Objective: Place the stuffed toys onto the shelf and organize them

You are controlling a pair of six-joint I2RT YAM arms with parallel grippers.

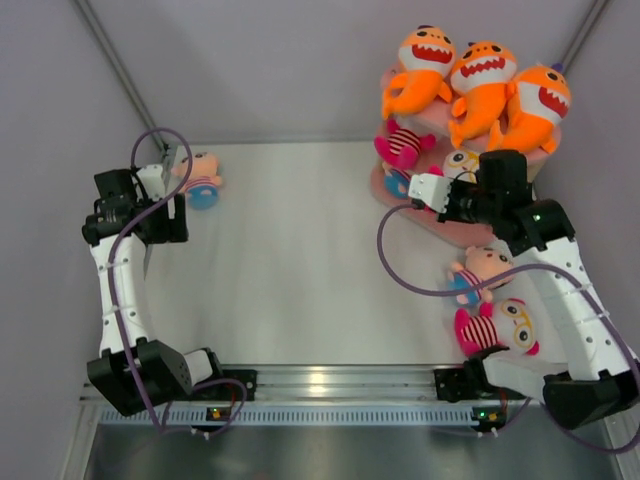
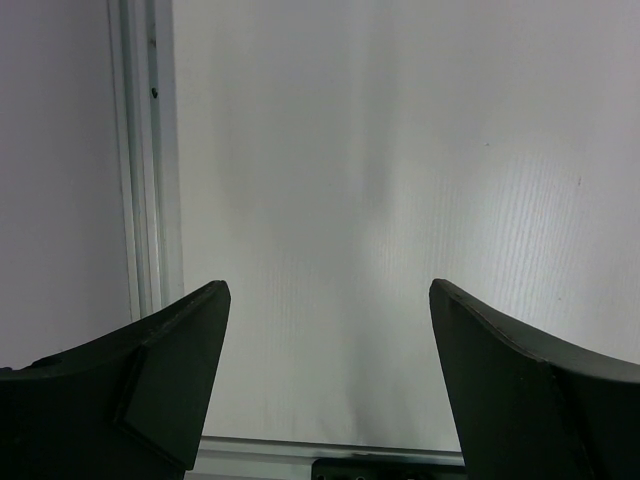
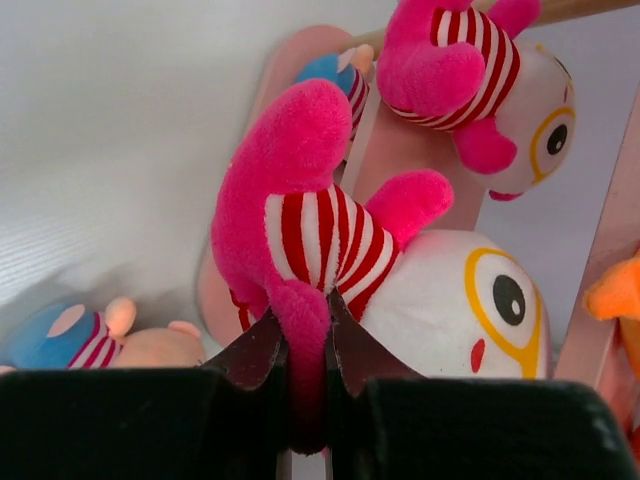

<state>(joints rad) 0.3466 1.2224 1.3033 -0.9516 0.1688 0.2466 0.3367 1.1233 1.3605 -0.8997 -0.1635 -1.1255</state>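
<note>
Right tool (image 3: pixel 300 345) clamped tight on pink limb of white-faced doll (image 3: pixel 420 300), at shelf (image 1: pixel 452 233), 2 o'clock. Left tool (image 2: pixel 328 290) spread wide, empty, above counter (image 2: pixel 350 150), 9 o'clock. Three sharks (image 1: pixel 482 75) on top tier.

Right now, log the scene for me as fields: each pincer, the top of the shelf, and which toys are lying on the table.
left pincer: open, empty, over the table
right pincer: shut on a pink limb of the held white-faced doll, at the shelf
shelf top: three orange sharks
on table: left pink-faced doll; right pink-faced doll; loose white-faced doll
</note>
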